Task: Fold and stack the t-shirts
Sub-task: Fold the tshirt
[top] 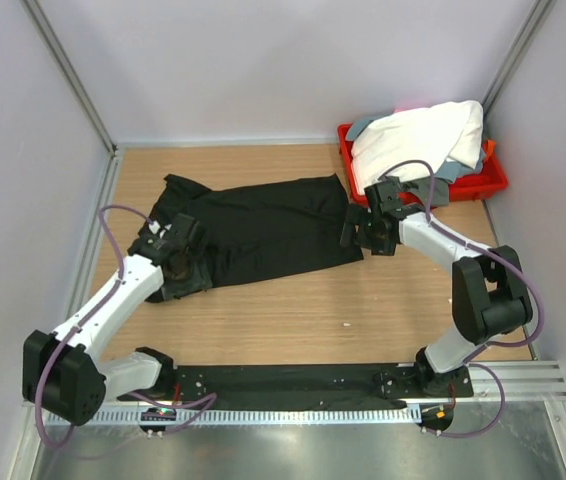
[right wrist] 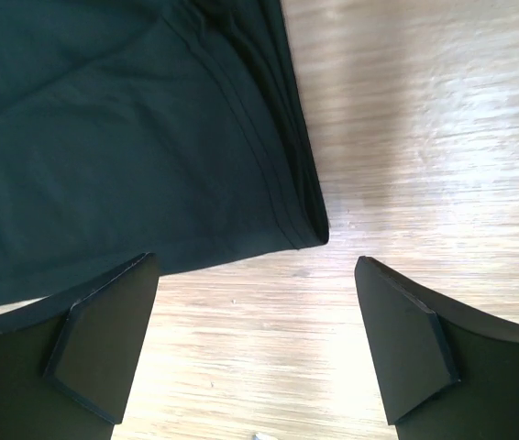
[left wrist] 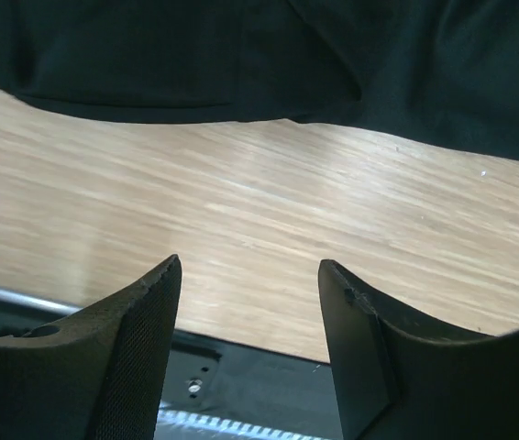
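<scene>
With the black t-shirt [top: 263, 225] lying only part-folded as a long band on the table [top: 293, 310], the left gripper [left wrist: 250, 275] and right gripper [right wrist: 255, 275] are hovering open and empty by its ends, while the white t-shirt [top: 418, 135] and grey t-shirt [top: 451, 172] are sitting heaped in the red tray [top: 493, 182], so most work is seemingly remaining.

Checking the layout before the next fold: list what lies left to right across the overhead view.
left claw, open above the shirt's left end → black shirt spread on the table → right claw, open at the shirt's right edge → red tray in the far right corner
</scene>
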`<action>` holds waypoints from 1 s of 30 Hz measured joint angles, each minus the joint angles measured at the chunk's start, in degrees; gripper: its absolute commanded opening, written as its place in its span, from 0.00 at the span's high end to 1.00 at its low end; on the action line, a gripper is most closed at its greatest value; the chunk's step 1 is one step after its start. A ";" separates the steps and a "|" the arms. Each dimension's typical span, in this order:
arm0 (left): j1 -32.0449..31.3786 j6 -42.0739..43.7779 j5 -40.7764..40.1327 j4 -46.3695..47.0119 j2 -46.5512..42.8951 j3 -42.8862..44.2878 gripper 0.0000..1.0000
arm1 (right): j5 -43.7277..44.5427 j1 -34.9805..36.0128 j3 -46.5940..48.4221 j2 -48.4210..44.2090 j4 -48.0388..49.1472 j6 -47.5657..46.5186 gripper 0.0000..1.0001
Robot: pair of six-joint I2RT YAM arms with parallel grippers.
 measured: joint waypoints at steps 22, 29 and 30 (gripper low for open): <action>-2.58 -4.39 -6.43 20.81 16.74 -2.58 0.51 | -4.07 -0.11 -3.23 3.26 5.11 -0.70 0.06; -2.58 -3.50 -8.41 22.16 21.51 -1.84 0.79 | -4.50 -0.11 -3.23 3.26 5.51 -1.16 0.07; -2.58 -3.26 -8.66 22.23 21.81 -1.62 0.84 | -4.59 -0.11 -3.23 3.28 5.51 -1.18 0.07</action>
